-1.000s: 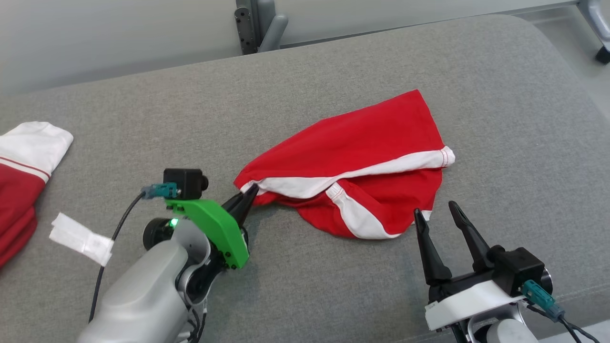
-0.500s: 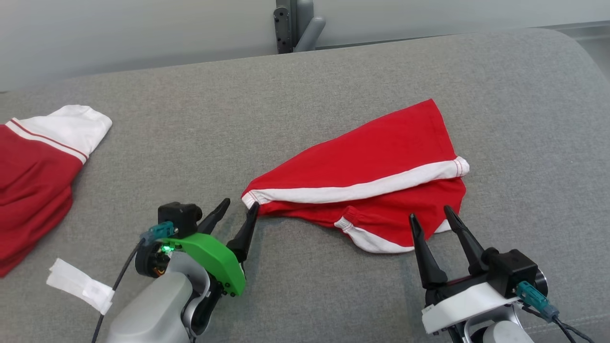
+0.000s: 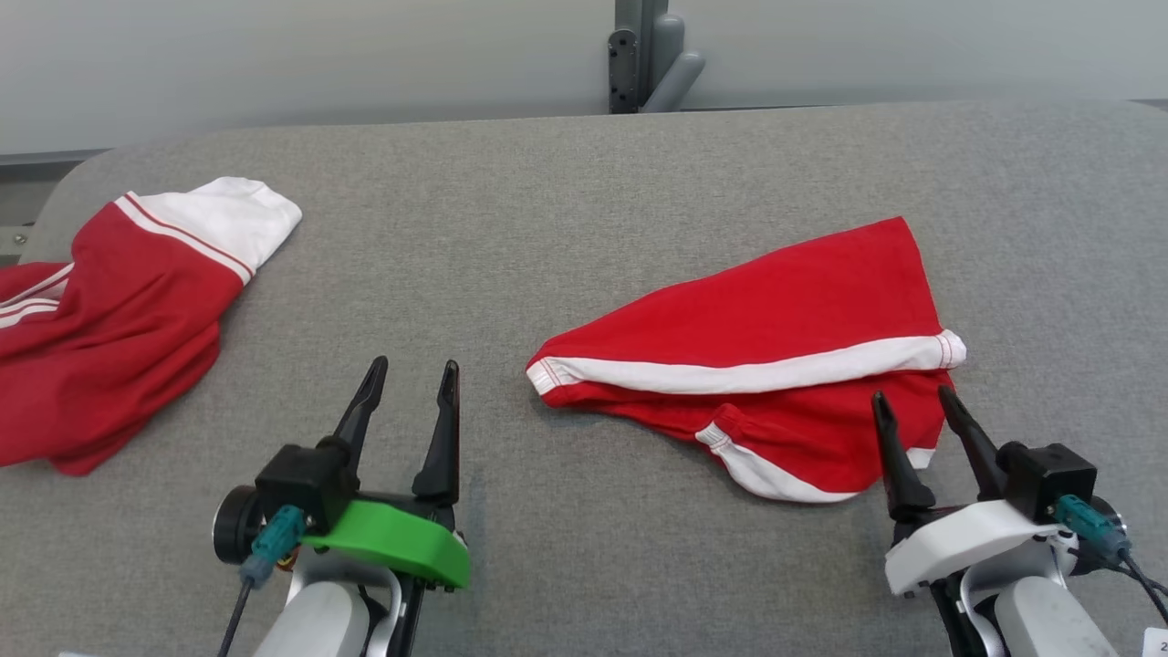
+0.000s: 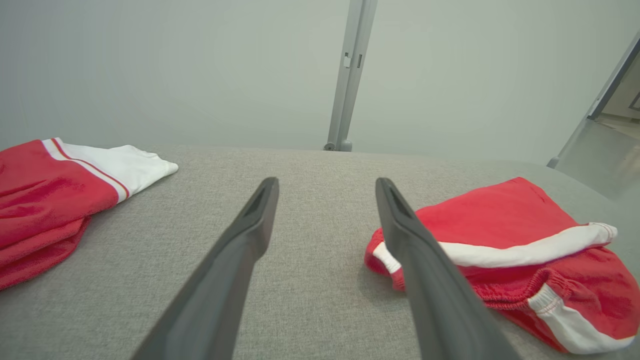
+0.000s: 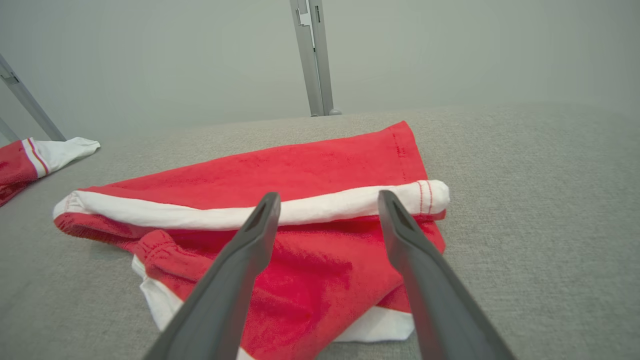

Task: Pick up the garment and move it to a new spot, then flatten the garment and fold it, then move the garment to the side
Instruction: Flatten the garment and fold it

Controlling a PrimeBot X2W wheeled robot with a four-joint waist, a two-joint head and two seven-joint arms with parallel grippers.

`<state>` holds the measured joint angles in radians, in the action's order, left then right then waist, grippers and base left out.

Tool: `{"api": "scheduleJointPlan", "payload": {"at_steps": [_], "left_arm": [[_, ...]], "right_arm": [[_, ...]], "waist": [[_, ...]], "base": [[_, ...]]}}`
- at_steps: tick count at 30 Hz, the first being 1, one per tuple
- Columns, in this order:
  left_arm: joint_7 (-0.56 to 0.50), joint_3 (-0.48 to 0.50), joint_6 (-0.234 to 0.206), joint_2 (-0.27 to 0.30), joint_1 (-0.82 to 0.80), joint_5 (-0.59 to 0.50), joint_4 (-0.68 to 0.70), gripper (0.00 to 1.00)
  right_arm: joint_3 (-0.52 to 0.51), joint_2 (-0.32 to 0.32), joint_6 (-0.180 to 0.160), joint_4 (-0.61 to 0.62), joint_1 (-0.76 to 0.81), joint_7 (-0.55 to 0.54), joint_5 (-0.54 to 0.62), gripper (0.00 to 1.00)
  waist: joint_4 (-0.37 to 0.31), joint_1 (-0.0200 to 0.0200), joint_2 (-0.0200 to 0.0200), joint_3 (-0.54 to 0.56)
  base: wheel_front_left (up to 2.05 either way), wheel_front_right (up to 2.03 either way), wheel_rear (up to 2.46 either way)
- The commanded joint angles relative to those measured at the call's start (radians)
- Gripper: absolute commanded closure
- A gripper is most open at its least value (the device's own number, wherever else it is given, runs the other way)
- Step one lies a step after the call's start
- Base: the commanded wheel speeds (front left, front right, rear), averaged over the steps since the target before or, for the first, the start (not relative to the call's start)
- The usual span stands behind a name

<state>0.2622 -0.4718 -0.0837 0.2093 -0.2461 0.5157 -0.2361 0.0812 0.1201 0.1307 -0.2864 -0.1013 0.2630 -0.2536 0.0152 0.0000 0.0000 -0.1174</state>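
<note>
Red cloth with white bands shows two times. One is the garment (image 3: 776, 319), lying flat-ish and crumpled right of the middle of the grey tabletop (image 3: 511, 228). The second garment (image 3: 119, 301) lies far off to the left, close to the rounded corner and the left edge. There are two hands. The left hand (image 3: 411, 365) has its fingers apart and holds nothing; it is near the garment's left corner but not touching it. The right hand (image 3: 912, 394) has its fingers apart too, and their tips sit over the near edge of the garment. I cannot tell if they touch it. Lots of bare grey lies between the two clothes and along the far edge, where one grey post (image 3: 639, 55) stands. A second ago the left hand was pinched on the garment's left corner; now it has let go and that corner rests on the tabletop. The right hand stays wide.
</note>
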Motion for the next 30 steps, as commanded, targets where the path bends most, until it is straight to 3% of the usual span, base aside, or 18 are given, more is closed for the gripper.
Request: {"api": "scheduleJointPlan", "payload": {"at_steps": [1, 11, 16, 23, 30], "left_arm": [[0.003, 0.040, 0.007, -0.026, 0.055, -0.063, 0.036, 0.00], [0.003, 0.125, 0.054, -0.122, 0.181, -0.263, 0.086, 0.00], [0.003, 0.135, 0.064, -0.146, 0.201, -0.318, 0.074, 0.00], [0.003, 0.132, 0.074, -0.157, 0.203, -0.354, 0.057, 0.00], [0.003, 0.123, 0.079, -0.158, 0.173, -0.356, 0.036, 0.00]], "right_arm": [[-0.020, 0.019, 0.000, -0.029, -0.029, 0.003, -0.015, 0.00], [-0.090, 0.095, 0.000, -0.153, -0.095, 0.003, -0.062, 0.00], [-0.075, 0.144, 0.000, -0.244, -0.129, 0.003, -0.099, 0.00], [0.019, 0.212, 0.000, -0.364, -0.195, -0.010, -0.202, 0.00], [0.156, 0.294, 0.000, -0.385, -0.266, -0.060, -0.355, 0.00]], "waist": [[0.033, 0.0000, 0.0000, 0.003], [0.082, 0.0000, 0.0000, 0.002], [0.092, 0.0000, 0.0000, 0.003], [0.094, 0.0000, 0.0000, -0.005], [0.095, 0.0000, 0.0000, -0.017]], "base": [[0.00, 0.00, 0.00], [0.00, 0.00, 0.00], [0.00, 0.00, 0.00], [0.00, 0.00, 0.00], [0.00, 0.00, 0.00]]}}
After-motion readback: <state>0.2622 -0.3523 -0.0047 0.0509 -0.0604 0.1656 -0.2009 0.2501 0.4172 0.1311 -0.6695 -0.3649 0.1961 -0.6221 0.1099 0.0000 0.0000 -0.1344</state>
